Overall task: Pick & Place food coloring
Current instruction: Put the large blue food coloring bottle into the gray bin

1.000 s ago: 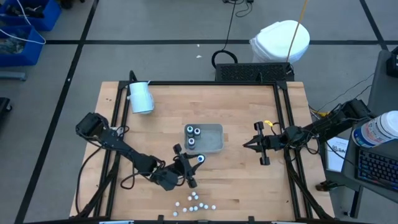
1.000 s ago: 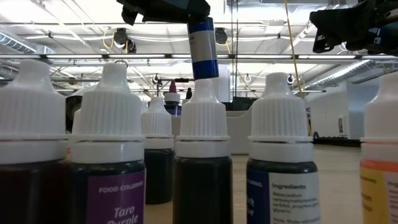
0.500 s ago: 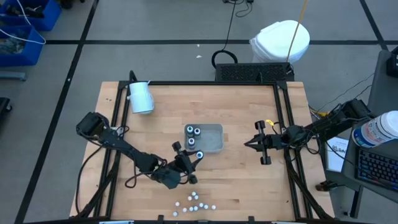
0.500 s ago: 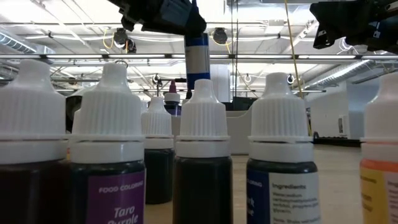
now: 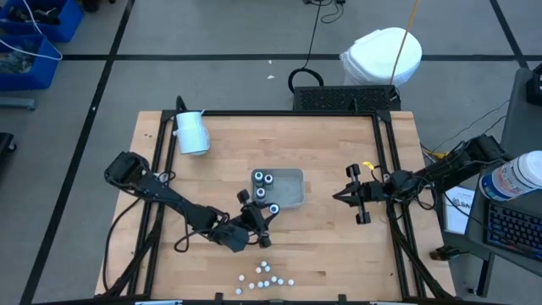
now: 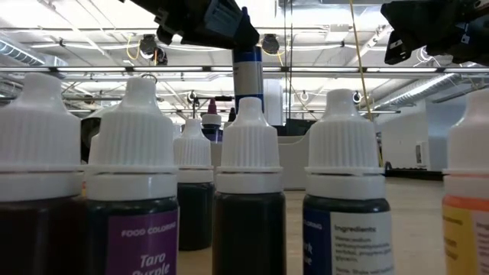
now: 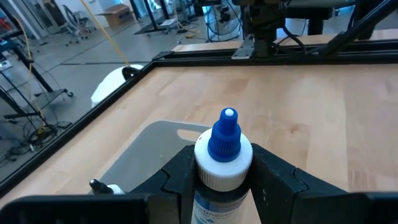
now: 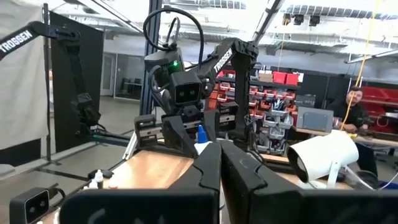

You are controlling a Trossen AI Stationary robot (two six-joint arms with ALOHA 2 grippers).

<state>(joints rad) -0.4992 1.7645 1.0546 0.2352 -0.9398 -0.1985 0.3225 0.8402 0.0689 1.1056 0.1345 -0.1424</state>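
The left hand (image 7: pixel 224 180) is clamped on a small blue-capped bottle of food coloring (image 7: pixel 224 146), its two dark fingers (image 7: pixel 277 177) pressing the body just below the white collar. It holds the bottle clear of the surface (image 5: pixel 330 246), close to the near corner of the grey tray (image 5: pixel 293 196), where three bottles (image 5: pixel 263 185) already stand. A bottle this small is probably light and stiff, with smooth plastic sides that could slip or twist. The straight body under the collar looks the best place to grip; the tapered cap would squirt out. A cluster of more bottles (image 5: pixel 267 278) waits at the near edge. The right hand (image 5: pixel 341 196) hangs beyond the tray, fingers pressed together and empty.
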